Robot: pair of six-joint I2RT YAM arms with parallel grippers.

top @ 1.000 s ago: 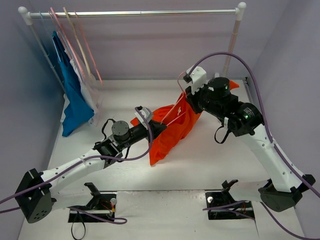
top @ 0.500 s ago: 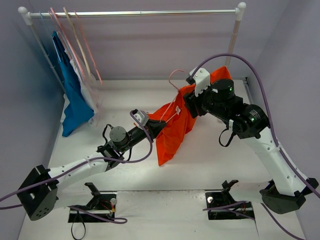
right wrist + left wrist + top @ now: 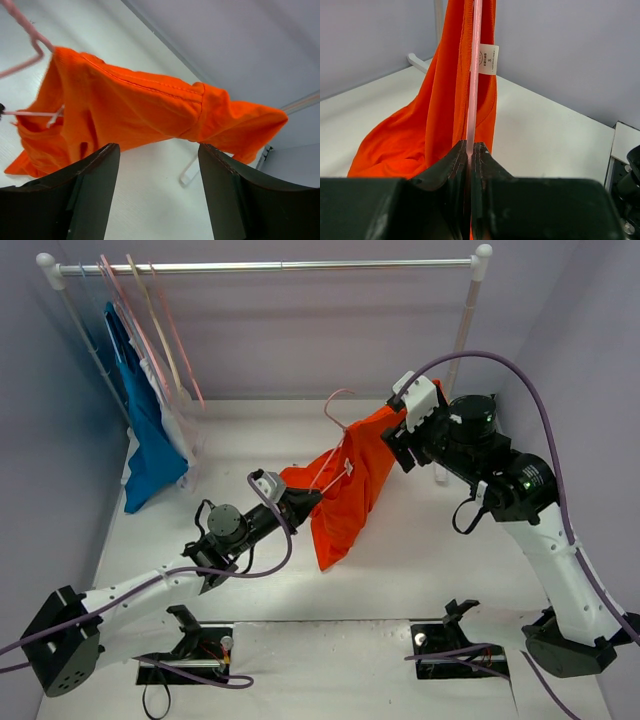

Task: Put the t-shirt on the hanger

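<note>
Nearest, the left gripper has its dark, ridged fingers closed to a hairline on the thin, glossy pale-pink wire of the hanger, which runs straight up and away from the pinch. The t-shirt, soft bright orange cloth with stitched hems, hangs around that wire above the white table between the two arms, its lower end drooping towards the tabletop. A small white label at the neck reads "S"; its finer print is too small to read. Farther right, the right gripper stands wide open, holding nothing, the shirt's seamed shoulder just beyond its fingertips. Along the far wall a silvery rail carries a blue garment.
</note>
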